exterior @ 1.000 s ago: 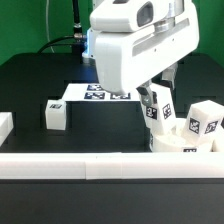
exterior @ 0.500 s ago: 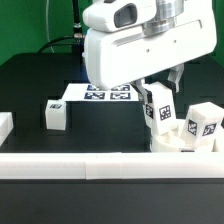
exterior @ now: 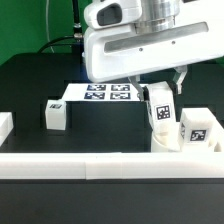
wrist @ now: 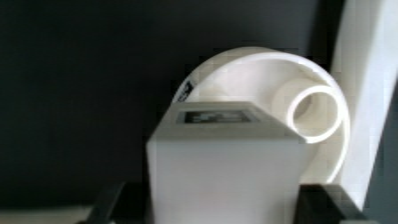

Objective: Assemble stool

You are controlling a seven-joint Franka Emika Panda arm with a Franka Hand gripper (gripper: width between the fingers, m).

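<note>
Above the black tabletop, a leg is clamped in the hand; it should be lowered upright, squarely over a seat hole.

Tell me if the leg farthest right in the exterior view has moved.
Yes. The leg shifted toward the exterior view's left, nearer the front rail.

No readable text, numbers or brands: only black-and-white square tags, on the lone leg, the middle leg, the third leg and the marker board.
</note>
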